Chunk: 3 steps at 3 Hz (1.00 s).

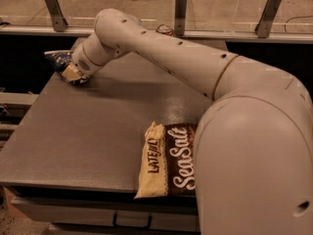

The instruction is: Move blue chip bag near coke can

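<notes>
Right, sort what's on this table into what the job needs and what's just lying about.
For the job: blue chip bag, far left corner of the table as seen; gripper, right at that bag; coke can, partly hidden behind the arm at the far edge.
Lying about: Sea Salt bag, at the near edge.

**Non-task items: table, large bag, rear barrier**

1. Grey table (73, 131): flat, matte, speckled top. The gripper (71, 73) sits at its far left corner.
2. "Sea Salt" bag (168, 163): brown and cream, lying flat at the table's near edge, its cream end hanging slightly over the edge. Its right part is hidden.
3. Drawer handle (131, 223): dark, on the panel below the table front.
4. Pale ledge (29, 29): runs behind the table and carries three metal posts (181, 9).
</notes>
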### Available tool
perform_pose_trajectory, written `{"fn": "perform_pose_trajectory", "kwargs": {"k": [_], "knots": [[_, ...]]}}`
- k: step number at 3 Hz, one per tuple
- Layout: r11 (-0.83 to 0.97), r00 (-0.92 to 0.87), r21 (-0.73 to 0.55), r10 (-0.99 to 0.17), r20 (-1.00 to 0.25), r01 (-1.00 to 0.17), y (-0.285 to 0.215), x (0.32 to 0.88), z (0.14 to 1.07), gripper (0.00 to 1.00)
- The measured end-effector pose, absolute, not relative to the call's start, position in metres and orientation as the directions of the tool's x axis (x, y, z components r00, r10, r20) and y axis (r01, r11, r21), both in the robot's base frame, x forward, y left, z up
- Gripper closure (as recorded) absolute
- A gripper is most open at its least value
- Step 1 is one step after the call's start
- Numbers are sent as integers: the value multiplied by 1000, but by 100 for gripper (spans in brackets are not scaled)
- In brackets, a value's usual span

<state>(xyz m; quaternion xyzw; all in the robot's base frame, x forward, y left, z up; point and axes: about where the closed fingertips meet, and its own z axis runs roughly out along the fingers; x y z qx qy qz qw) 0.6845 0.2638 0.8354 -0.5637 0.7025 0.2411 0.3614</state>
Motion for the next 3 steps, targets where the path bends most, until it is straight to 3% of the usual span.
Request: {"fn": "perform_pose_trajectory", "kwargs": {"k": [3], "knots": [[248, -103, -69, -618, -780, -966, 264, 684, 837, 100]]}}
